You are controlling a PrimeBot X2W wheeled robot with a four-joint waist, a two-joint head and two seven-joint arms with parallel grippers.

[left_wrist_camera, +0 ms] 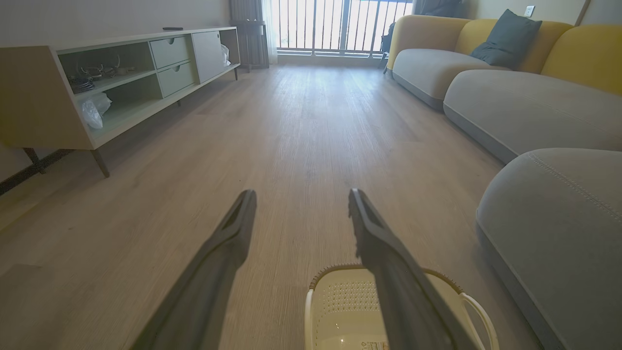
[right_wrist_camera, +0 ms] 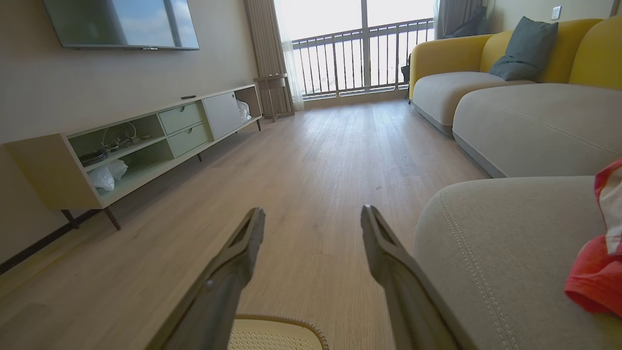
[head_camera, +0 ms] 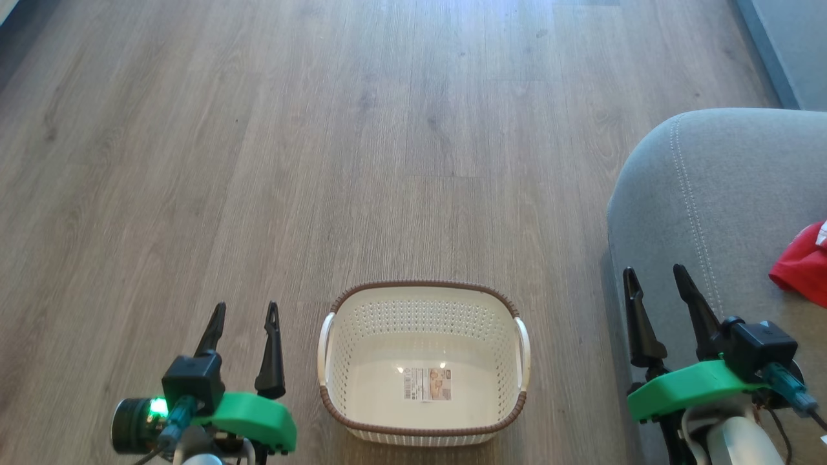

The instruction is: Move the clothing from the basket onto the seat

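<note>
- My left end effector (head_camera: 247,309), two long dark fingers on a green mount, hangs at the lower left above the grey-brown wood-plank floor (head_camera: 387,129), just left of the basket. Its fingers are spread as wide as they go, with nothing between them and nothing touching them.
- The small white perforated plastic basket with the brown woven-look rim (head_camera: 423,284) sits on the floor between my two arms. It is empty: I can see straight down to the label sticker (head_camera: 427,383) on its bare bottom. I judge it is placed centrally so that either arm could reach in.
- My right end effector (head_camera: 654,274) hovers at the lower right, over the near front edge of the seat. Its fingers are likewise fully apart and grip nothing. As far as I can tell they touch neither cushion nor cloth.
- The large grey upholstered seat cushion with a line of light stitching (head_camera: 711,194) stands near the basket's right side, which keeps the carry short.
- The soft red-and-white clothing (head_camera: 801,265) lies on top of the seat at the far right, well apart from the basket and cut off by the frame edge. I cannot tell whether that heap is one garment or two. With the basket bare and both arms idle, I judge the transfer not yet done.
</note>
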